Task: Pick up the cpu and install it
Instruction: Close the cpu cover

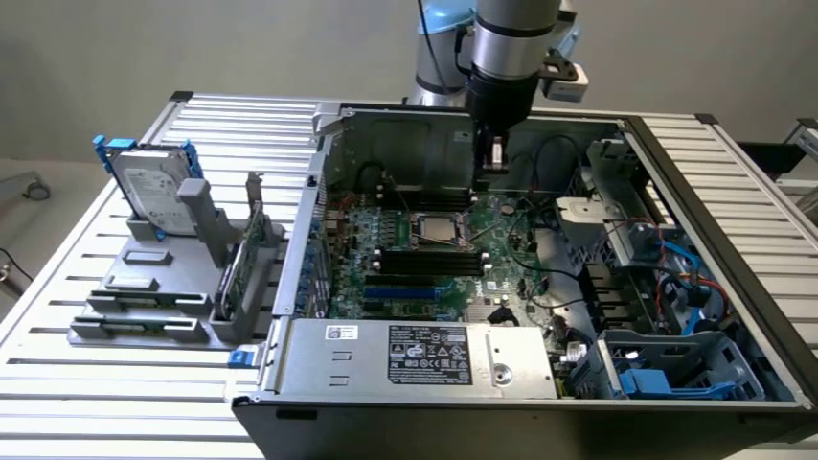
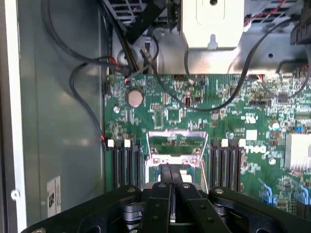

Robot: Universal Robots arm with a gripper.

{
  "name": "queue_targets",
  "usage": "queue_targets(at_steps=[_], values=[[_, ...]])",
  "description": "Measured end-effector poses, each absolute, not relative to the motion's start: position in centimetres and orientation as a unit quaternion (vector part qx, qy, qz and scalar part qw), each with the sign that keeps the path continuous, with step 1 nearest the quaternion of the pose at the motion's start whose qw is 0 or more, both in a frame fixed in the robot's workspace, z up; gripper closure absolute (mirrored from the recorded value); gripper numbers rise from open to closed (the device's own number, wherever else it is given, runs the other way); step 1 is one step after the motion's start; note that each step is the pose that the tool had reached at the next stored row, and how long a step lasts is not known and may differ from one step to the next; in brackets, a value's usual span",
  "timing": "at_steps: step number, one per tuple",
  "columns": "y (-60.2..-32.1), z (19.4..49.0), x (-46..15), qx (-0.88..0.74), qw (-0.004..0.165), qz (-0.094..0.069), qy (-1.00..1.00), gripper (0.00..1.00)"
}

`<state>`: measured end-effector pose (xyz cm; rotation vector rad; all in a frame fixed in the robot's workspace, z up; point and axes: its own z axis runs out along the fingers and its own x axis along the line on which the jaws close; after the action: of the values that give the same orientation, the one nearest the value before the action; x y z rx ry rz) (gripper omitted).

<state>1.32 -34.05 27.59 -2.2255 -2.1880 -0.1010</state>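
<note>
The open computer case (image 1: 306, 192) lies on a slatted table. On its green motherboard (image 1: 511, 273) the cpu (image 1: 442, 230) shows as a small silver-grey square lying flat inside the metal-framed socket. My gripper (image 1: 492, 161) hangs over the board just behind the socket, apart from the cpu. In the wrist view my gripper (image 2: 173, 174) is shut, its black fingers (image 2: 163, 194) pressed together with nothing visible between them. Just beyond their tips stands the socket's metal frame (image 2: 177, 141). The fingers hide the part of the socket beneath them.
Black memory slots (image 1: 428, 261) flank the socket and loose black cables (image 2: 87, 68) run along the case wall. A power supply (image 1: 435, 355) fills the case's front. A hard drive with blue bracket (image 1: 153, 192) stands in a grey holder (image 1: 141, 316) at the exterior view's left.
</note>
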Motion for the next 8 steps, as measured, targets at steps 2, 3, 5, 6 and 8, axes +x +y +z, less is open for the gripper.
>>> queue_targets(at_steps=[2,3,5,6,8], values=[[-34.1,27.6,2.2,-0.713,0.01,-0.032,-0.701,0.89],[-34.1,27.6,2.7,-0.713,0.01,-0.032,-0.701,0.89],[-34.2,27.6,3.6,-0.713,0.009,-0.032,-0.701,0.89],[-34.2,27.6,4.0,-0.713,0.009,-0.032,-0.701,0.89],[-34.3,27.5,4.9,-0.713,0.009,-0.032,-0.701,0.89]])
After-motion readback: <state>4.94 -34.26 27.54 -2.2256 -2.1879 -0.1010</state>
